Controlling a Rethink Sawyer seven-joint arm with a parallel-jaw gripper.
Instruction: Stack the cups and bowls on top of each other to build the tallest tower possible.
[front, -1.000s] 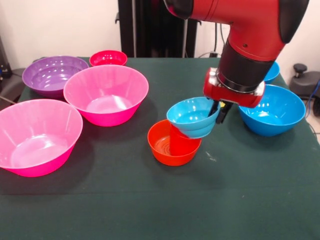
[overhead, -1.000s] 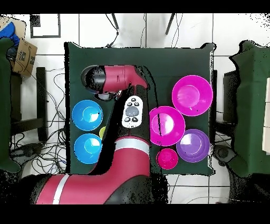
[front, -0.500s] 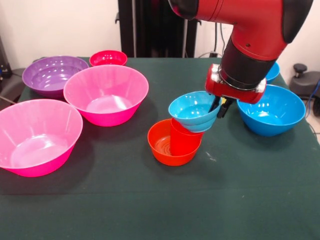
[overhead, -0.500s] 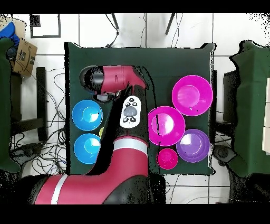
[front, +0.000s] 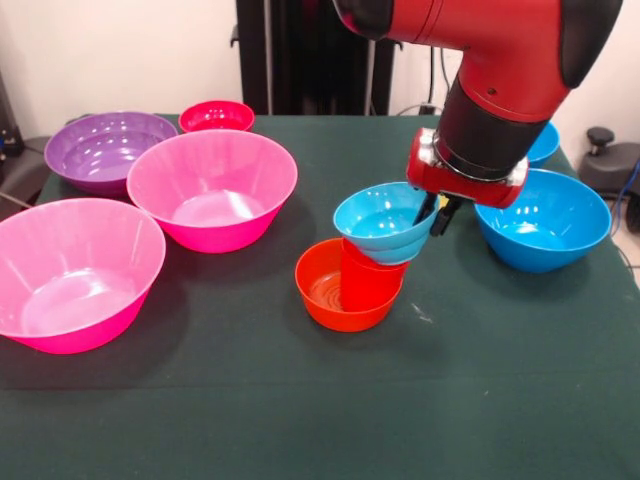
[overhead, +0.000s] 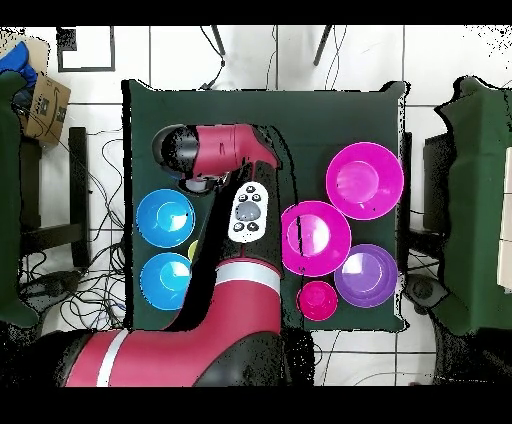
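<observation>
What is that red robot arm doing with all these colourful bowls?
It is stacking them into a tower. The gripper holds the small light-blue bowl by its rim, tilted on top of a red cup that stands in a small orange bowl. The bowl has not been let go yet. Two large pink bowls, a purple bowl, a small red bowl and a large blue bowl wait on the table.

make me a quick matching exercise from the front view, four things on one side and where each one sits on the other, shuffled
Things:
1. small light-blue bowl
2. red cup
3. small red bowl
4. purple bowl

Places:
A. standing in the small orange bowl
B. far edge of the table, beside the purple bowl
C. on top of the red cup, at the hand
D. behind the two pink bowls

Pairs: 1-C, 2-A, 3-B, 4-D
</observation>
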